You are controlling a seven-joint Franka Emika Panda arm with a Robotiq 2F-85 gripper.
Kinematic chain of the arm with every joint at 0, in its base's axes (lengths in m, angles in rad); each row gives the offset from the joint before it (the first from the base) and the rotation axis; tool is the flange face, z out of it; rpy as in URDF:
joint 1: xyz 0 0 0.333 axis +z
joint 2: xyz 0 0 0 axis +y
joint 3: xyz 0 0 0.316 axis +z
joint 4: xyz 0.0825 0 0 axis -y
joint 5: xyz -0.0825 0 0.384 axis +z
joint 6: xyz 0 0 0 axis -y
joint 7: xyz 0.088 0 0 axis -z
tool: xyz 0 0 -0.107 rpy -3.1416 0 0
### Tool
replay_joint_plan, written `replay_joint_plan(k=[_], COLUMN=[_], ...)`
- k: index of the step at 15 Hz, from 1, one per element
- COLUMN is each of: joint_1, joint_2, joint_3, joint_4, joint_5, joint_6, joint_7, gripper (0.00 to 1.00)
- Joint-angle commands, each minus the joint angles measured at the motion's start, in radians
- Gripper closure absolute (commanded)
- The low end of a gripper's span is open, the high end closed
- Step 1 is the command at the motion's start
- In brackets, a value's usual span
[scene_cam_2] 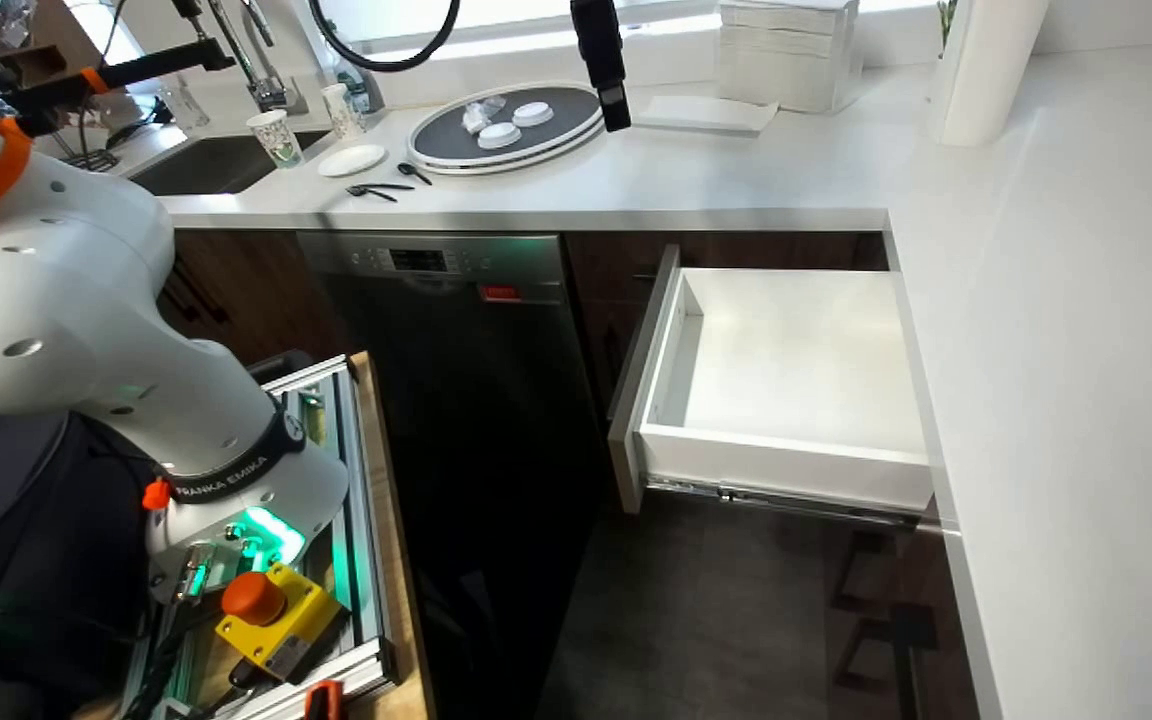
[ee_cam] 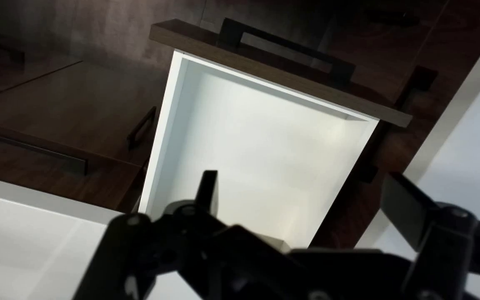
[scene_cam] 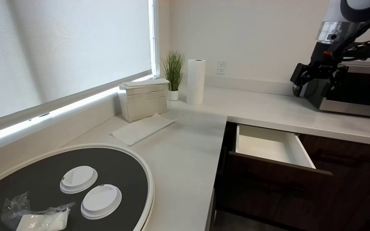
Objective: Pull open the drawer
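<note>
The drawer (scene_cam: 268,144) stands pulled out from under the white counter, with a dark brown front and an empty pale inner box. It shows open in both exterior views (scene_cam_2: 786,360) and in the wrist view (ee_cam: 265,137). Its black bar handle (ee_cam: 286,48) is on the outer face of the front, at the top of the wrist view. My gripper (scene_cam: 312,89) is open with nothing between its fingers, apart from the drawer and above the counter near the microwave. In the wrist view the gripper (ee_cam: 306,196) has its fingers spread wide, with the drawer beyond them.
The counter (scene_cam: 185,154) edge runs around the drawer. A microwave (scene_cam: 358,89) stands beside the gripper. A paper towel roll (scene_cam: 196,81), potted grass (scene_cam: 173,70), a napkin stack (scene_cam: 145,101) and a round tray (scene_cam: 148,179) with lids stand on the counter. A dishwasher (scene_cam_2: 456,380) adjoins the corner.
</note>
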Motion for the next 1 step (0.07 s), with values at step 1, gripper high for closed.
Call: replay_joint_plan(k=[1], joint_1=[-0.002], joint_2=[0.000], joint_3=[0.001], joint_4=[0.002], joint_5=[0.001], joint_6=[-0.003], joint_7=[-0.001], gripper=[0.00])
